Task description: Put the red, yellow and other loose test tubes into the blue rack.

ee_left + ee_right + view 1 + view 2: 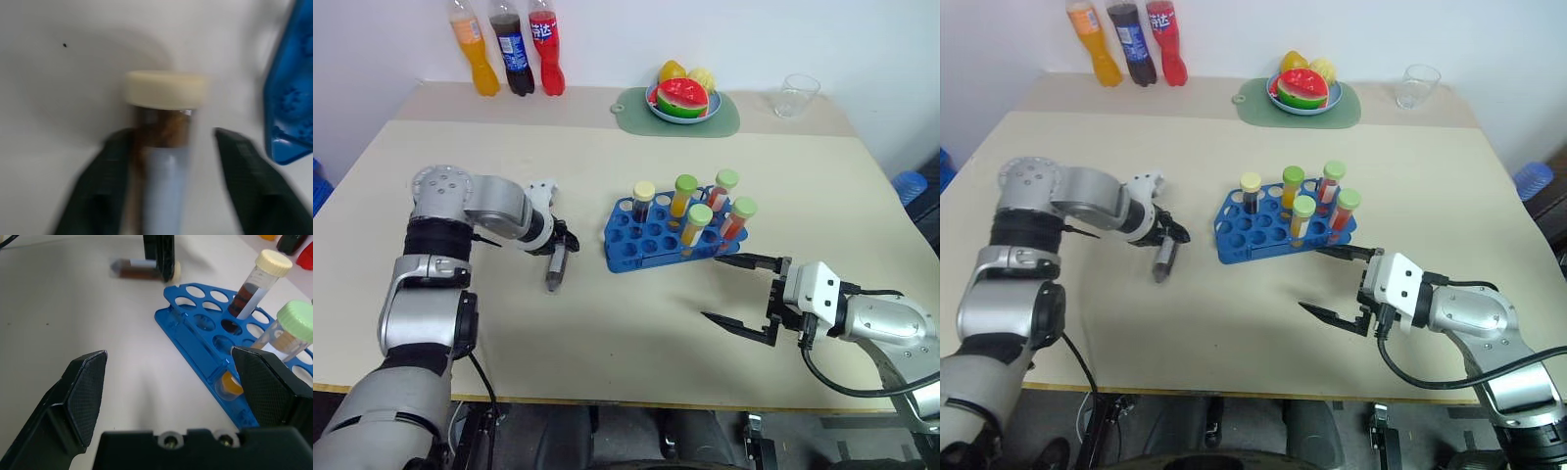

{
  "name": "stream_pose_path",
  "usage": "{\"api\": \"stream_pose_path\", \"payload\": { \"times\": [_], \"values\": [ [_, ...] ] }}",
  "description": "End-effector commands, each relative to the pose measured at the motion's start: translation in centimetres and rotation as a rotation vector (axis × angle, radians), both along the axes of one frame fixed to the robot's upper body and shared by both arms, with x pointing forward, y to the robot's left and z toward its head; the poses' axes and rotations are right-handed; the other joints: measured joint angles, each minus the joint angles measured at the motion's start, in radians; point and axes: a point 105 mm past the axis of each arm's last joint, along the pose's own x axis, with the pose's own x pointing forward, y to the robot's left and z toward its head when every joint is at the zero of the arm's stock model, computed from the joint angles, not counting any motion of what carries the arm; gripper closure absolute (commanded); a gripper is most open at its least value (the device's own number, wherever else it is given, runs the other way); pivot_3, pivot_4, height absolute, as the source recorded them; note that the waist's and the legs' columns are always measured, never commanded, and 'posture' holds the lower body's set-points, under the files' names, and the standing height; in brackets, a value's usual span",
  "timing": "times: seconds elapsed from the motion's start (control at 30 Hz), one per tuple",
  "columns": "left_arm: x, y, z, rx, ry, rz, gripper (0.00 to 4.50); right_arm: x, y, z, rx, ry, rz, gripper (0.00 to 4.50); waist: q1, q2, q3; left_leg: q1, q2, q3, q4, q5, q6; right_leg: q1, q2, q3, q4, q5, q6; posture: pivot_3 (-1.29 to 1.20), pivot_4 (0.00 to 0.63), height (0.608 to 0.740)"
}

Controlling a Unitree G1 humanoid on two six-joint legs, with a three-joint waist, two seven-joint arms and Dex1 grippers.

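Loose test tube (pixel 554 272) – brown contents, cream cap – lies flat on the worktop (pixel 636 333), left of the blue rack (pixel 661 237). Left end effector (pixel 560 252) points down over it, fingers either side of the tube; cannot tell whether they pinch it. Right end effector (pixel 741 294) spread wide, empty, just beside the rack's near corner. Five capped tubes stand in the rack.

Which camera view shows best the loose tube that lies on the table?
The left wrist view: the loose tube sits close up with its cream cap and brown contents, between the left gripper fingers. Both eye views show it small under that gripper, beside the blue rack. The right wrist view shows it far off, lying on the table.
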Motion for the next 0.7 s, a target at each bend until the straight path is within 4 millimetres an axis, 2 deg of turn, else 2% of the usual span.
{"api": "stream_pose_path", "payload": {
  "times": [0.03, 0.17, 0.27, 0.43, 0.53, 0.6, 0.67, 0.7],
  "values": [
    [0.1, 0.2, 1.0, 0.011, -0.013, -0.007, 3.71, -0.4, 0.4, 0.9, 0.008, -0.04, 0.005, 0.0, -0.003, 0.0, 0.0, 0.0, 0.0, 0.0, 0.0, 0.0, 0.0, 0.0, 0.0, 0.0, 0.0, 0.0, 0.0, 0.0, 0.15, 0.74],
    [-0.3, 0.3, 1.1, -0.017, -0.014, -0.032, 3.77, -0.4, 0.4, 0.6, 0.013, -0.04, -0.01, 0.0, -0.002, 0.0, 0.0, 0.0, 0.0, 0.0, 0.0, 0.0, -0.001, 0.0, 0.0, 0.0, 0.0, 0.0, 0.0, 0.0, 0.15, 0.74],
    [-1.1, -0.3, 2.6, -0.141, -0.088, -0.111, 3.77, -0.1, 0.4, 0.6, 0.021, -0.047, -0.025, 0.0, -0.004, 0.0, 0.0, 0.0, 0.0, 0.0, 0.0, 0.001, -0.002, 0.0, 0.0, 0.0, 0.0, 0.0, 0.0, 0.0, 0.15, 0.74],
    [-4.2, -2.4, 6.2, -0.443, -0.309, -0.358, 3.77, 0.5, 0.4, 0.5, 0.039, -0.055, -0.052, 0.0, -0.002, 0.0, 0.0, 0.0, 0.0, 0.0, -0.001, 0.004, -0.007, -0.001, -0.001, 0.0, 0.0, -0.001, -0.001, 0.0, 0.15, 0.74],
    [-6.0, -2.5, 6.8, -0.473, -0.36, -0.488, 3.77, 0.7, 0.1, 0.2, 0.043, -0.061, -0.075, 0.0, -0.001, 0.0, 0.0, 0.0, 0.0, 0.0, -0.001, 0.005, -0.009, -0.001, 0.0, 0.0, 0.0, -0.002, -0.004, 0.0, 0.15, 0.74],
    [-6.3, -3.2, 7.7, -0.503, -0.463, -0.557, 3.77, 0.9, -0.1, 0.0, 0.048, -0.064, -0.094, 0.0, -0.001, 0.0, 0.0, 0.0, 0.0, 0.0, -0.001, 0.005, -0.009, -0.001, 0.0, 0.0, 0.0, -0.002, -0.004, 0.0, 0.15, 0.74],
    [-5.7, -3.9, 8.7, -0.529, -0.643, -0.621, 3.77, 1.0, -0.1, -0.1, 0.048, -0.069, -0.107, 0.0, 0.002, 0.001, 0.0, 0.0, 0.0, 0.001, -0.001, 0.004, -0.008, -0.001, 0.0, 0.0, -0.001, -0.002, -0.005, 0.0, 0.15, 0.74],
    [-5.1, -4.4, 10.3, -0.566, -0.88, -0.657, 3.77, 1.1, -0.2, -0.1, 0.055, -0.072, -0.119, 0.0, 0.002, 0.001, 0.0, 0.0, 0.0, 0.001, -0.001, 0.002, -0.005, 0.0, -0.001, 0.0, -0.001, -0.002, -0.005, 0.0, 0.15, 0.74]
  ]
}}
